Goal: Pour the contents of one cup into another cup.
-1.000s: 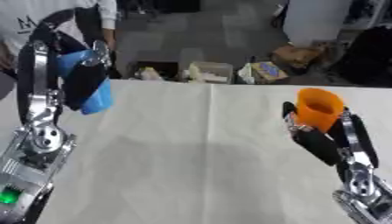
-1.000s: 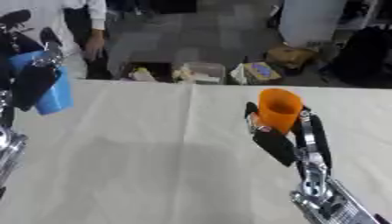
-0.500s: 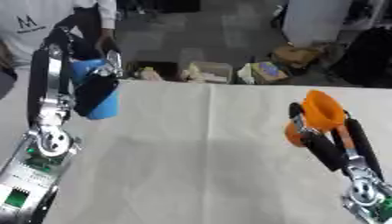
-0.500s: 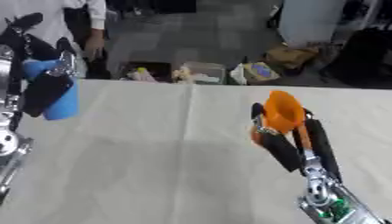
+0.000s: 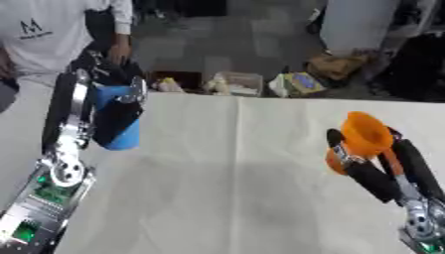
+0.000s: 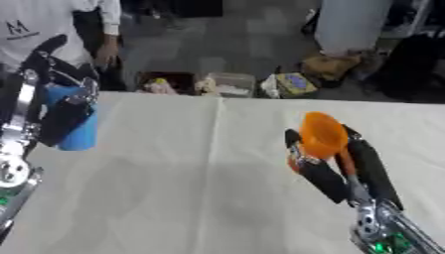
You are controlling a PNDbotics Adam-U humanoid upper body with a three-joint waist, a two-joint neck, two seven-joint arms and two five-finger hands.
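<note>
Left eye view: the left hand (image 5: pixel 111 115) is gripping the blue cup (image 5: pixel 119 121) at the left-centre of the frame, fingers curled round its side w/ the thumb on the near side. The cup is sitting roughly upright within the hand, its base poking out below the fingers, over the white table (image 5: pixel 217 188) near the left edge — it's held clear of the cloth.

At the right-centre, the right hand (image 5: pixel 361 166) is wrapping the orange cup (image 5: pixel 358 140); black fingers are closing on it from both sides. The cup is tilting, its open mouth facing up and toward the camera, rim above the fingertips. It's held above the table, well apart from the blue cup — bare cloth lying between the two. Contents of either cup aren't visible.
</note>
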